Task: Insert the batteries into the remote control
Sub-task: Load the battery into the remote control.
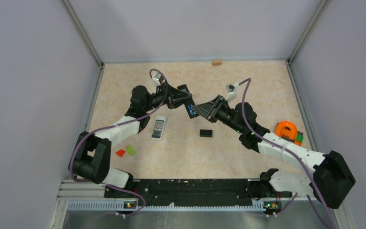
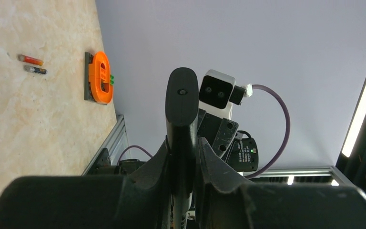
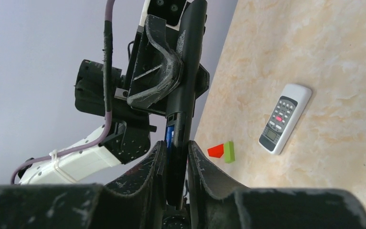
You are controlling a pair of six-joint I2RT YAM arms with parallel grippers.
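Both grippers hold one black remote in the air between them, above the middle of the table. My left gripper is shut on its far end and my right gripper is shut on its near end. In the left wrist view the remote stands edge-on between my gripper. In the right wrist view the remote runs from my gripper up to the left gripper. A blue battery sits in its open back. Two loose batteries, one red-and-dark and one dark, lie on the table.
A white remote lies face up at left of centre. A small black rectangular piece lies near the middle. Red and lime-green blocks lie front left. An orange part on a grey base stands right. A wooden block lies at the back.
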